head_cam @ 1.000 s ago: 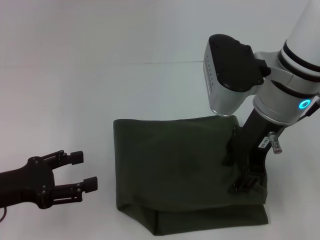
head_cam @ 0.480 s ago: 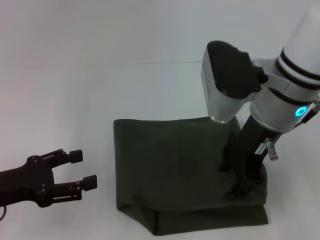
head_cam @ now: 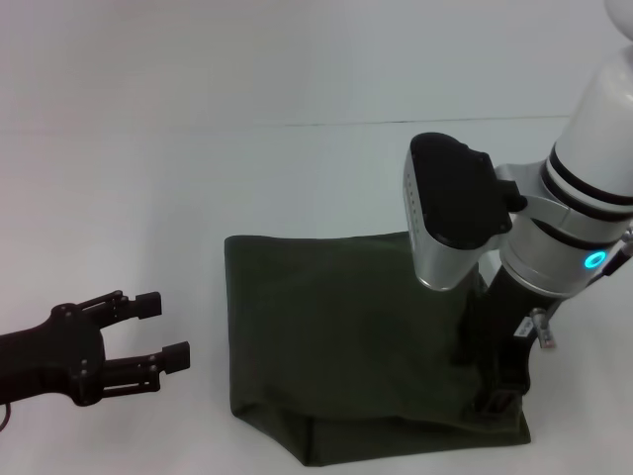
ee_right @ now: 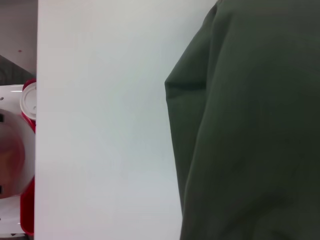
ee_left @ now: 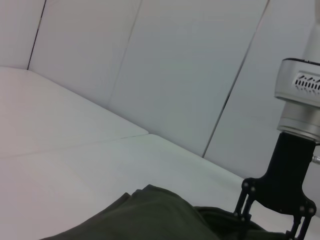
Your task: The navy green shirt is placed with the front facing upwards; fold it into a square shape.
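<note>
The navy green shirt [head_cam: 336,327] lies on the white table, folded into a rough rectangle, with a lower layer sticking out along its near edge. No lettering shows. My right gripper [head_cam: 495,396] points straight down at the shirt's near right corner, at or just above the cloth. It also shows in the left wrist view [ee_left: 272,220], standing over the shirt [ee_left: 150,215]. The right wrist view shows the shirt's edge [ee_right: 250,125] on the table. My left gripper [head_cam: 163,330] is open and empty, low over the bare table to the left of the shirt.
The white table [head_cam: 148,178] stretches around the shirt. In the right wrist view the table's edge runs along one side, with a red and white object [ee_right: 20,150] beyond it.
My right arm has lowered, and its gripper has shifted toward the shirt's near right corner. The left gripper has barely moved. The shirt lies as before.
</note>
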Available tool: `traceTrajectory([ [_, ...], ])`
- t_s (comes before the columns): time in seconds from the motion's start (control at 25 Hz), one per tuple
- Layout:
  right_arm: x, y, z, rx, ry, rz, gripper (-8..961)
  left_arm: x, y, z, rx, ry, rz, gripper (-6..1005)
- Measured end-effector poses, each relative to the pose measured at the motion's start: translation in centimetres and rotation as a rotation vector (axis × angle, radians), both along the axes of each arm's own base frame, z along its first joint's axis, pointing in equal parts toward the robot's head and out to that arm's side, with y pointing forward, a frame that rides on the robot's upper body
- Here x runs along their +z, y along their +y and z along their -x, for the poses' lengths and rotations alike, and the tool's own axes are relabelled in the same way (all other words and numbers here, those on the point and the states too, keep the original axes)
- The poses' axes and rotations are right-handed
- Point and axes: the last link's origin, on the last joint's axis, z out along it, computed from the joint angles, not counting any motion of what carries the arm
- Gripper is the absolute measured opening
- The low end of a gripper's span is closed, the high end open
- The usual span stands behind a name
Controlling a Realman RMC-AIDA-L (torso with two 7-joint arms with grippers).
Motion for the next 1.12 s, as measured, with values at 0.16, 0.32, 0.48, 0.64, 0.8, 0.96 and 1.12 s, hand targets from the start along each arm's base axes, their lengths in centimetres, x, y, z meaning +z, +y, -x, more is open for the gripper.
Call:
traceTrajectory([
  [0.16,-0.1,-0.2,-0.7,-0.021,-0.002,-0.006,656,0.1,0.0,0.1,0.003,0.003,-0.006,920],
  [0.32,-0.3,-0.5,-1.6,-0.035,-0.005,-0.010,656,0.2,0.0,0.1,0.005,0.004,-0.010,919],
  [0.48,-0.3,-0.7,-2.4,-0.051,-0.011,-0.015,656,0.2,0.0,0.1,0.005,0.005,-0.011,919],
  [0.64,-0.1,-0.5,-3.3,-0.059,-0.033,-0.038,655,0.1,-0.1,0.2,0.008,0.006,-0.009,919],
  [0.8,0.1,-0.5,-4.1,-0.068,-0.051,-0.059,655,0.1,-0.1,0.2,0.010,0.006,-0.008,919],
  [0.96,0.7,-0.1,-4.0,-0.089,-0.016,-0.084,655,0.1,-0.2,0.3,0.012,0.006,-0.009,919],
  [1.12,1.5,0.1,-3.2,-0.122,0.055,-0.085,654,0.3,-0.3,0.3,0.014,-0.004,-0.008,919],
])
